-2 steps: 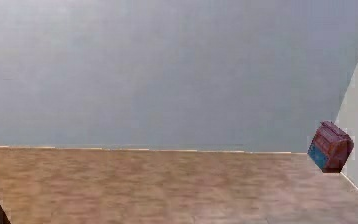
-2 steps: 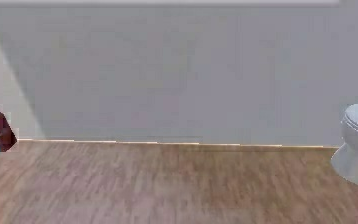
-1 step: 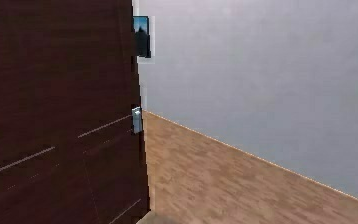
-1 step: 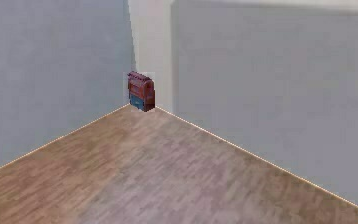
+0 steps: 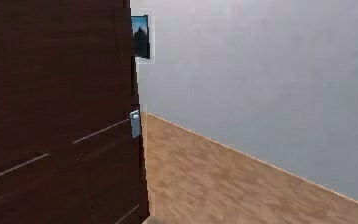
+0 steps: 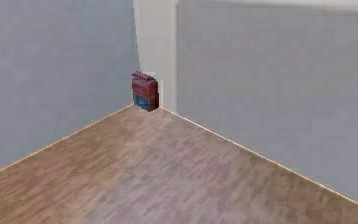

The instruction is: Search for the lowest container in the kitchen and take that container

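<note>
A small box-like thing (image 6: 143, 91), dark purple-red above with a blue band below, stands on the wooden floor in the room's far corner, against the wall, in the arm side view. Its shape is too small to name further.
A dark brown door (image 5: 57, 110) with a silver handle plate (image 5: 135, 123) stands close in the forward view's left half. A framed picture (image 5: 140, 38) hangs on the grey wall behind it. Wooden floor (image 5: 237, 185) stretches to the right, and bare floor (image 6: 177, 170) spreads toward the corner.
</note>
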Available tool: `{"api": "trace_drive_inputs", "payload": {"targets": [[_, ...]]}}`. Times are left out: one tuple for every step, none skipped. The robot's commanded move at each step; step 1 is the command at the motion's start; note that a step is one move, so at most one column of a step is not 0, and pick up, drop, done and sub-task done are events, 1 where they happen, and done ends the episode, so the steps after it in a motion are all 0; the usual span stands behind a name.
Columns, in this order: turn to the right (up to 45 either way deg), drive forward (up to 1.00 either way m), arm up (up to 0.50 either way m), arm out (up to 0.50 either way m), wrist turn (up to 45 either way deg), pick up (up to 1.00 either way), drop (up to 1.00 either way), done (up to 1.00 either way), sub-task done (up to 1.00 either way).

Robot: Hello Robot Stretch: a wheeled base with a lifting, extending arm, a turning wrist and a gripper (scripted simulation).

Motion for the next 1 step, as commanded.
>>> {"api": "trace_drive_inputs", "payload": {"targets": [[6.0,0.00,0.00,0.00,0.0,0.00,0.00,0.00,0.00]]}}
